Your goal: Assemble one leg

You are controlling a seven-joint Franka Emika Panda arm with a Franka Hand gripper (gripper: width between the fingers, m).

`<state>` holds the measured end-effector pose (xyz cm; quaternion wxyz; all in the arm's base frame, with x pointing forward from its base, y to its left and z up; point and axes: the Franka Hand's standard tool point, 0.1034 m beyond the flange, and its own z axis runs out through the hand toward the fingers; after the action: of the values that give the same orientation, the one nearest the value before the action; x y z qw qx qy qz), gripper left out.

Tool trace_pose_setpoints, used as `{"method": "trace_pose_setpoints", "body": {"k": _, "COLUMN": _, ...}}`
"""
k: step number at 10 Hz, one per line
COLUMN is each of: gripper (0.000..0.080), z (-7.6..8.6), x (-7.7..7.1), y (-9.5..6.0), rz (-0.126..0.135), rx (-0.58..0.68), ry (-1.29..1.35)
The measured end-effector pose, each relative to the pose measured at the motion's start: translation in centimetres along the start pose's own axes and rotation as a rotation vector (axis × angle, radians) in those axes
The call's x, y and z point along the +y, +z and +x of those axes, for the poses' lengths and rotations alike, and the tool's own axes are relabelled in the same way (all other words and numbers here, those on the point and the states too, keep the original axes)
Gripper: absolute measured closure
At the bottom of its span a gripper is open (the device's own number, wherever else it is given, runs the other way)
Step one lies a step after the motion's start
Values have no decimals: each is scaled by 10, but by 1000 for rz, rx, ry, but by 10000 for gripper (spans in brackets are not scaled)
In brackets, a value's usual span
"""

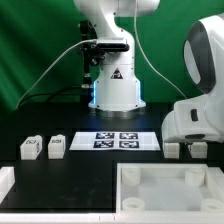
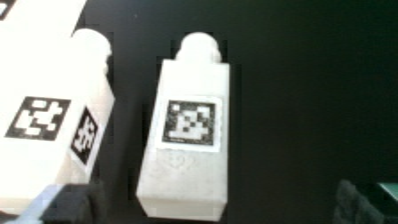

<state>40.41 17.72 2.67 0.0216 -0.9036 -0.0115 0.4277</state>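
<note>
Two white legs lie side by side on the black table. In the wrist view one leg [image 2: 187,125] is centred, its square tag facing up and its rounded tip pointing away. The second leg [image 2: 54,110] lies close beside it. My gripper [image 2: 217,205] is open, and its dark fingertips [image 2: 63,205] show at the picture's two lower corners, either side of the centred leg's near end without touching it. In the exterior view my gripper [image 1: 186,140] hangs low over these two legs [image 1: 172,150] at the right. Two more legs [image 1: 30,148] lie at the left.
The marker board [image 1: 115,140] lies in the middle in front of the robot base [image 1: 115,90]. The large white rimmed tabletop [image 1: 165,190] lies at the front right. A white part [image 1: 5,185] sits at the front left edge.
</note>
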Motion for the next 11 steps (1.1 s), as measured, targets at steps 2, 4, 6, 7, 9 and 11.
{"method": "trace_pose_setpoints", "body": {"k": 2, "gripper": 151, "z": 0, "x": -1, "y": 17, "rz": -7, "rx": -16, "ry": 8}}
{"method": "trace_pose_setpoints", "body": {"k": 4, "gripper": 151, "z": -2, "x": 0, "y": 29, "rz": -13, "rx": -26, "ry": 12}}
{"method": "trace_pose_setpoints", "body": {"k": 6, "gripper": 151, "z": -3, "x": -1, "y": 32, "rz": -17, "rx": -30, "ry": 11}}
{"method": "trace_pose_setpoints", "body": {"k": 7, "gripper": 259, "z": -3, "x": -1, "y": 32, "rz": -17, "rx": -30, "ry": 11}}
{"method": "trace_pose_setpoints", "body": {"k": 9, "gripper": 512, "z": -3, "x": -1, "y": 32, "rz": -17, "rx": -30, "ry": 11}}
{"method": "trace_pose_setpoints", "body": {"k": 11, "gripper": 509, "z": -3, "x": -1, "y": 32, "rz": -17, "rx": -30, "ry": 11}}
